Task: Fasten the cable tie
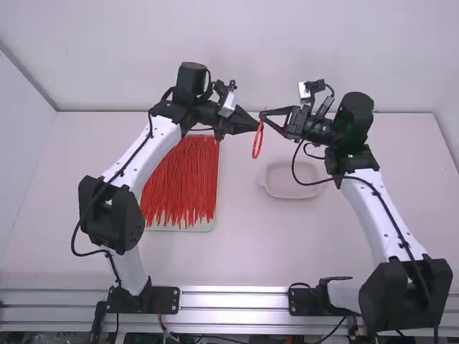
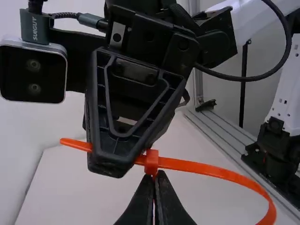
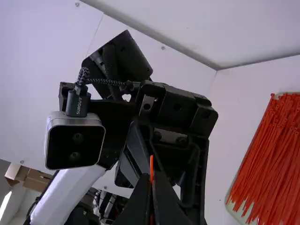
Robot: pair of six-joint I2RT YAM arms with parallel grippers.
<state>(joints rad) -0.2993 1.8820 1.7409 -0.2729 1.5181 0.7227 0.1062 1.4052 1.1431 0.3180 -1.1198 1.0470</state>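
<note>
A red cable tie (image 1: 257, 145), bent into a loop, hangs in the air between both grippers above the middle of the table. My left gripper (image 1: 256, 127) is shut on the tie's head (image 2: 151, 162); its own fingertips (image 2: 153, 177) pinch just under it. From the other side my right gripper (image 1: 265, 118) is shut on the strap (image 3: 151, 165), its tips (image 3: 150, 183) closed around the thin red strip. In the left wrist view the strap (image 2: 220, 172) curves away in an arc, and a short tail sticks out past the right gripper (image 2: 117, 157).
A tray (image 1: 208, 226) heaped with several loose red cable ties (image 1: 183, 179) lies under the left arm, the same pile (image 3: 274, 154) showing in the right wrist view. A shallow white dish (image 1: 292, 180) sits below the right gripper.
</note>
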